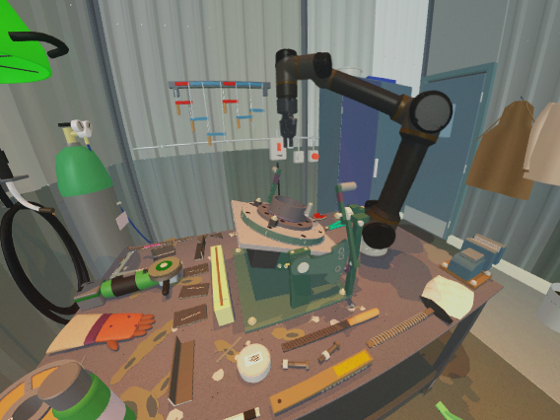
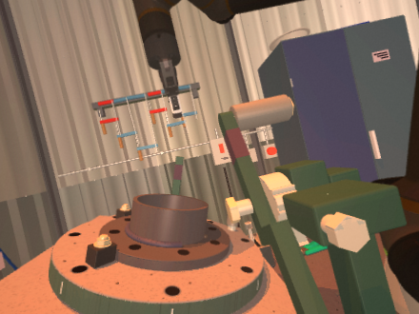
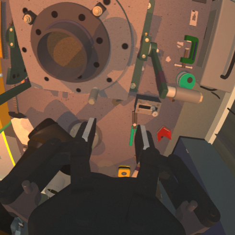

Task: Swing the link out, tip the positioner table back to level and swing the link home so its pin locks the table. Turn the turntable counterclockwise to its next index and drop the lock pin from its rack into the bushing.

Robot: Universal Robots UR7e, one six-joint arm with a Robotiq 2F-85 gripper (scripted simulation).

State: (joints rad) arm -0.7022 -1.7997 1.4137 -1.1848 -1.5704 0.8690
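Note:
The positioner table (image 1: 281, 231) sits tilted on its green frame (image 1: 296, 281), with the round turntable (image 2: 157, 259) and a brown ring (image 2: 170, 220) on top. The green link (image 3: 157, 69) with its pale cylindrical handle (image 2: 262, 112) stands at the table's right side. Its handle end points up and away from the table. A small pale pin (image 3: 92, 95) lies near the table's edge in the wrist camera. My gripper (image 1: 287, 141) hangs high above the table's back edge, well clear of everything. It is open and holds nothing.
A blue cabinet (image 2: 343, 95) stands behind the positioner on the right. The bench around it is littered with a grinder (image 1: 133, 281), a glove (image 1: 113, 328), a file (image 1: 330, 328), bolts and a ruler (image 1: 419, 318). A green gas cylinder (image 1: 84, 197) stands left.

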